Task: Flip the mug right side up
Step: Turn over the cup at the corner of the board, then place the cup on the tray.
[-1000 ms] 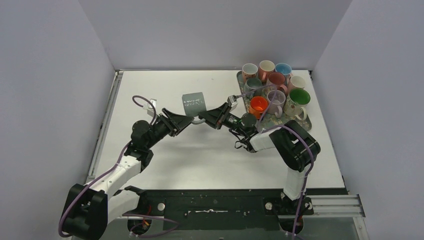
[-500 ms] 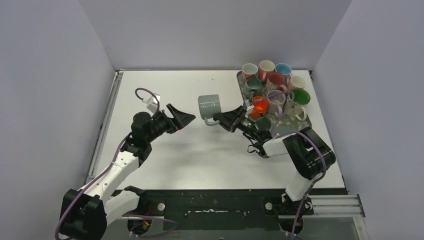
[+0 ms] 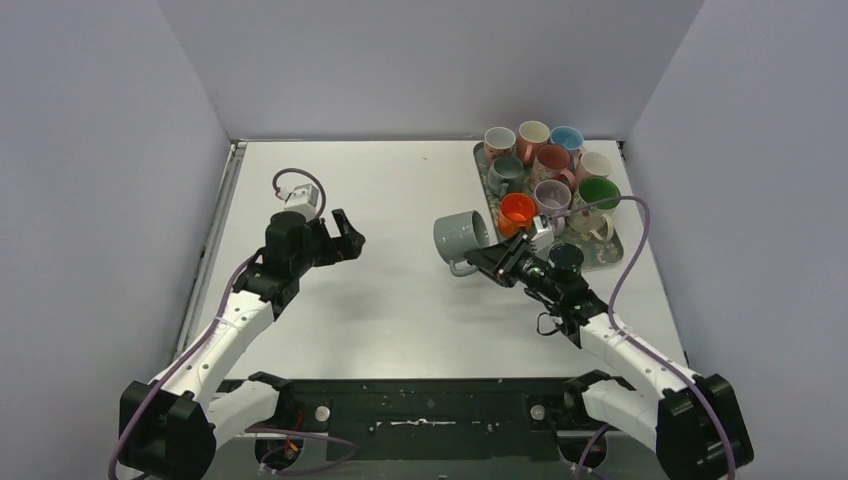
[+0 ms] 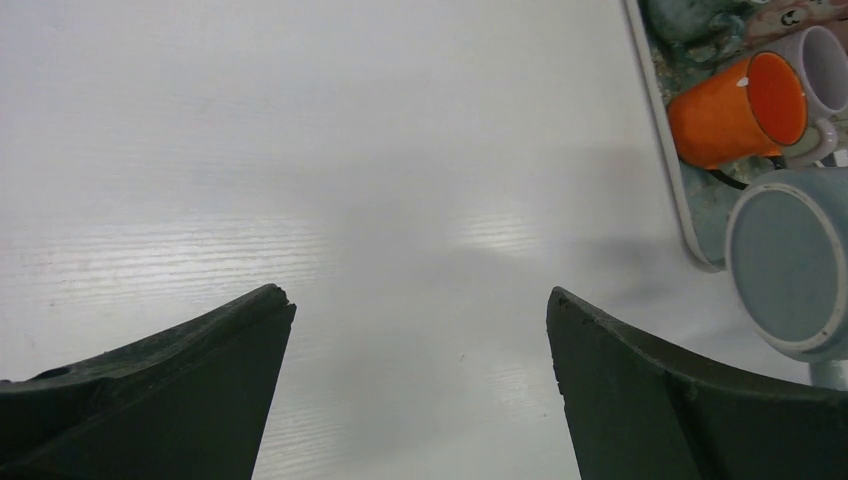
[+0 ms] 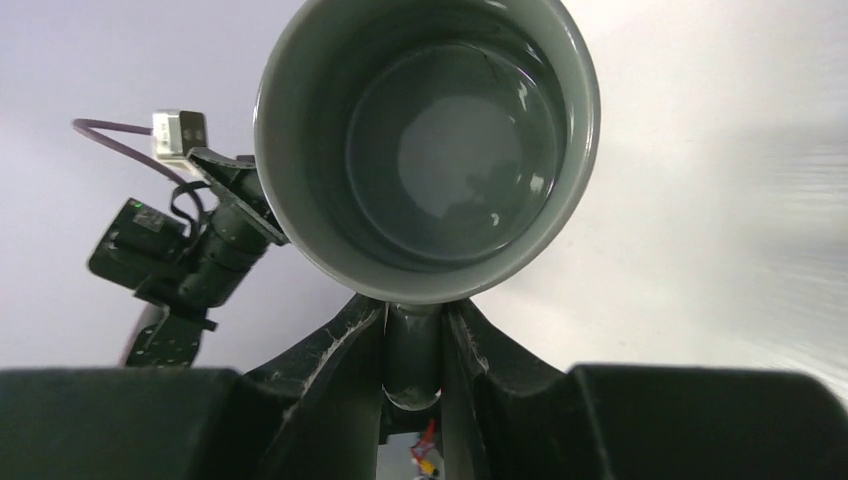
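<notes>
So the right gripper [image 3: 487,262] has the grey mug [image 3: 460,235] by the handle, with its fingers [image 5: 335,350] pinched shut on either side. That's pretty clear in the right wrist view, where the handle sits squeezed between the two dark pads. The mug isn't upright though. It's lying over on its side in the grip, open mouth pointing back at the right wrist camera so you look straight into the grey inside. The flat base faces out toward the left arm, which is what the left wrist view catches at its right edge. It looks held up off the tabletop [image 3: 400,310], with a soft shadow on the surface beside it, but I can't tell how high. It sits just left of the tray [image 3: 612,252] at the back right, close to the orange mug [image 3: 517,211] at the tray's near left corner. The rest of the tray is packed with upright mugs, a green-lined mug [image 3: 598,193] among them. The left gripper [image 3: 345,235] is over the left-middle of the tabletop, well apart from the grey mug. Its jaws are spread wide and holding nothing, just bare white tabletop showing in the gap.
</notes>
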You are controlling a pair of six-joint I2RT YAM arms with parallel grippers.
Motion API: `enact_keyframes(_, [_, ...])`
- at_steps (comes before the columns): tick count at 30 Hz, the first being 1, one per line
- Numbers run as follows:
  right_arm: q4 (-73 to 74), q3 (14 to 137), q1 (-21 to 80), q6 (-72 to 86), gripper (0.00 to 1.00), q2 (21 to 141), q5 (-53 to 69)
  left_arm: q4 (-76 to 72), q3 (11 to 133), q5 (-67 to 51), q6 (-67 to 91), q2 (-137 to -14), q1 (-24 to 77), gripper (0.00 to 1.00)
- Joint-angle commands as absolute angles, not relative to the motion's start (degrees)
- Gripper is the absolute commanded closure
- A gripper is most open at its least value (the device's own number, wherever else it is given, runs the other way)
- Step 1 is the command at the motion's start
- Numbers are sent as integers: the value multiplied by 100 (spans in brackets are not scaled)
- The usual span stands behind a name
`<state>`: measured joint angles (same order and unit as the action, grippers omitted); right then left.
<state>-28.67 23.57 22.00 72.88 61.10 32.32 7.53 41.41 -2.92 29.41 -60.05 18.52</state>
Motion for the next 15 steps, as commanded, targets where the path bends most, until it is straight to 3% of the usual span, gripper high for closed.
enact_keyframes(1, [-1140,3006,2008,6222,100,5187,2644,906,4269,166,2388,-6048,1778,3])
enact_keyframes(15, [1800,3958,1419,5050,100,4862,666,930,4177,91,1901,-5969,1679,3])
